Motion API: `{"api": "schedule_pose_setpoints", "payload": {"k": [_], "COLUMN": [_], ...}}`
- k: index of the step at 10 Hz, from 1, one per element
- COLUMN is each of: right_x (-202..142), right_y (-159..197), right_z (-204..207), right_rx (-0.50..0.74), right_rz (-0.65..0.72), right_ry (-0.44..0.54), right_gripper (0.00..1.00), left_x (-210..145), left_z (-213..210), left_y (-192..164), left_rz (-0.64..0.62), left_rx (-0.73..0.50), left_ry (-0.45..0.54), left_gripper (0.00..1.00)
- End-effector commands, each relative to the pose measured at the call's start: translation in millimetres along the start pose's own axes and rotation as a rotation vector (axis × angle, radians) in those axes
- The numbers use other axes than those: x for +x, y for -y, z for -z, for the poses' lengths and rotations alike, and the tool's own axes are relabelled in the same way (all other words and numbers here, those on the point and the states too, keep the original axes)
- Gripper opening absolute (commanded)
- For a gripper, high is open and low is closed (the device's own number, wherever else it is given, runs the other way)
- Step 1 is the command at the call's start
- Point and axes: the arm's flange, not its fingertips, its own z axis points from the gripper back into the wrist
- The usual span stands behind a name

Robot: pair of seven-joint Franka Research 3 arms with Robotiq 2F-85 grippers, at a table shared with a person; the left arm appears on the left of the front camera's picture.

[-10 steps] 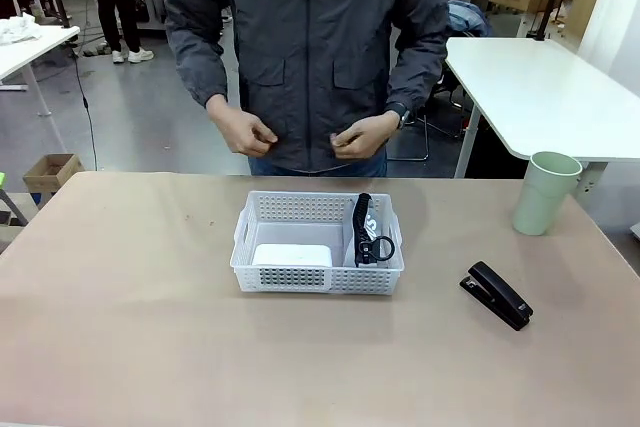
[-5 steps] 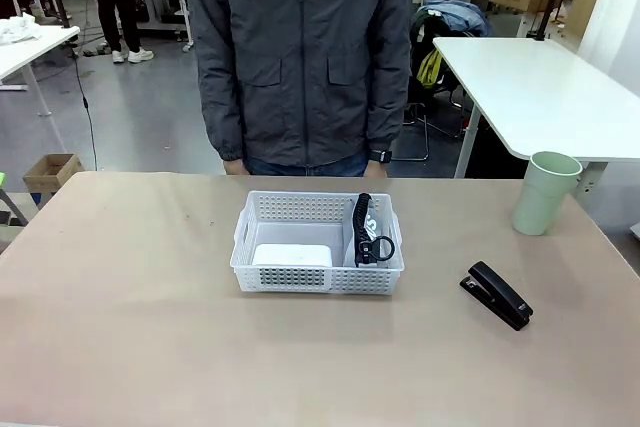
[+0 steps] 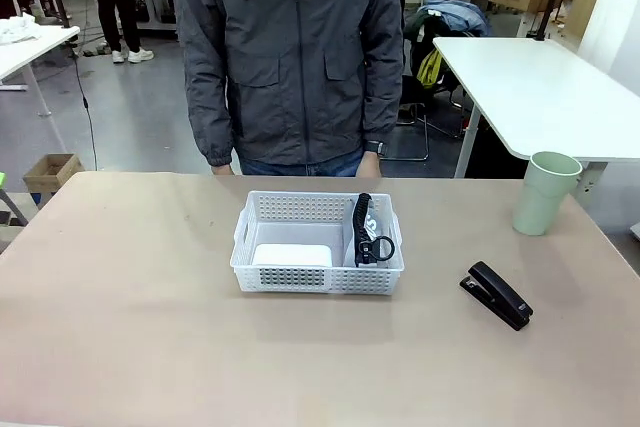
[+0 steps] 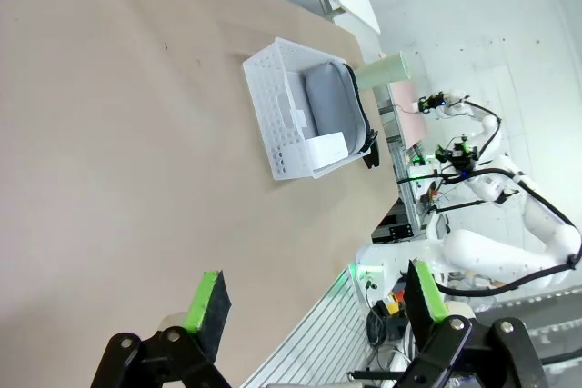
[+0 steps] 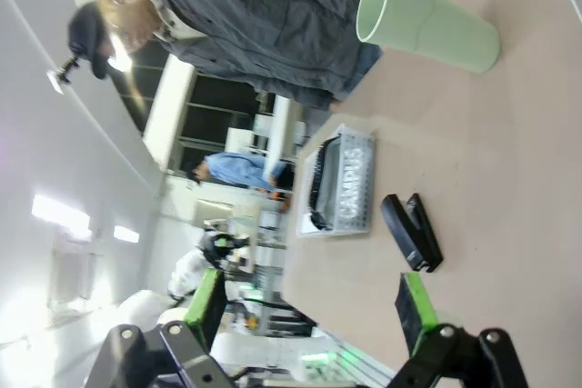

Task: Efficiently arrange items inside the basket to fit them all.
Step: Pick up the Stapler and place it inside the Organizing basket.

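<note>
Our left fingers (image 4: 207, 304) and right fingers (image 5: 411, 308) are spread, empty. The basket (image 3: 300, 209) holds box (image 3: 291, 254) and pouch (image 4: 332, 108). The stapler (image 3: 497, 295) lies at its four o'clock, the cup (image 3: 543, 193) at two. We should pinch the stapler across its narrow body.

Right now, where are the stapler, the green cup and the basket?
black stapler (image 3: 497, 295): front view, middle of its top arm.
pale green cup (image 3: 542, 197): front view, middle of its side wall.
white basket (image 3: 318, 281): front view, its perforated near wall.
</note>
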Motion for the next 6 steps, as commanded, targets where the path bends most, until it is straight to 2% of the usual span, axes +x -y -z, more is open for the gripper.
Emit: {"api": "schedule_pose_setpoints", "payload": {"k": [1,3,5,6], "right_x": [-34.1,-48.7,-69.9,-86.0], "right_y": [-44.2,-70.8,-90.0,-95.1], "right_z": [55.5,112.9,173.6,200.9], "right_rx": [-0.217,-0.431,-0.635,-0.682], "right_rz": [-0.207,-0.42,-0.538,-0.627], "right_ry": [-0.092,-0.207,-0.291,-0.353], "right_gripper": [1.0,1.0,1.0,1.0], "left_x": [-2.4,-2.4,-2.4,-2.4], "left_z": [-1.3,-1.3,-1.3,-1.3], "left_y": [2.8,2.8,2.8,2.8], "left_rz": [-0.012,-0.012,-0.012,-0.012], "left_rx": [-0.006,-0.006,-0.006,-0.006], "left_ry": [-0.009,-0.009,-0.009,-0.009], "left_gripper": [1.0,1.0,1.0,1.0]}}
